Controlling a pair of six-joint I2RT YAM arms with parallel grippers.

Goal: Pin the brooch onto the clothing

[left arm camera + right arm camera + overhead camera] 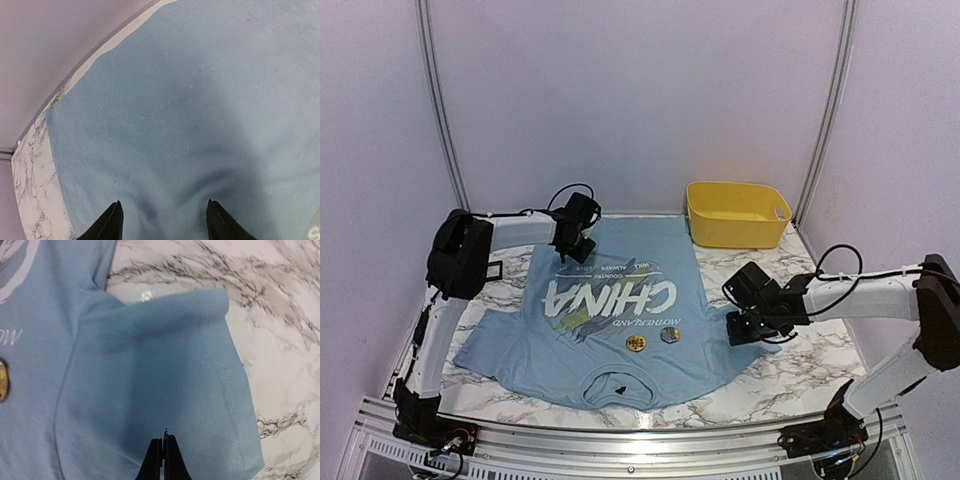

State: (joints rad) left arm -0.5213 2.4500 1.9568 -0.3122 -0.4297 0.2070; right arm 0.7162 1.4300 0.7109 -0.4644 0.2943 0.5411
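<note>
- desk (790, 360): marble-look top. It carries everything and looks smooth, so cloth will likely slide on it.
- T-shirt (620, 270): light blue, lying flat in the middle of the desk.
  - The long axis runs near to far, with the collar (617, 385) toward the arm bases and the hem at the far wall. The CHINA print reads upside down from above.
  - Judged soft, light and limp, so it will bunch rather than hold a shape. Best held by pinching a fold, or by a hem or sleeve edge.
- yellow bin (736, 213): just beyond the shirt's far right corner.
- left gripper (162, 222): over plain fabric near the hem. Jaws are partly spread with nothing between them. I cannot tell if the tips touch the cloth.
- right gripper (164, 455): over the right-side sleeve. Jaws are fully together and nothing visible is gripped.
- gold brooch (636, 343) and silver brooch (669, 335): both round, so neither has a long axis.
  - They sit on the chest just collar-side of the print, near each other.
  - I can't tell if they are pinned or loose.
  - Judged small, rigid and flat, so take them by the rim. They would be fiddly to lift off soft cloth.
</note>
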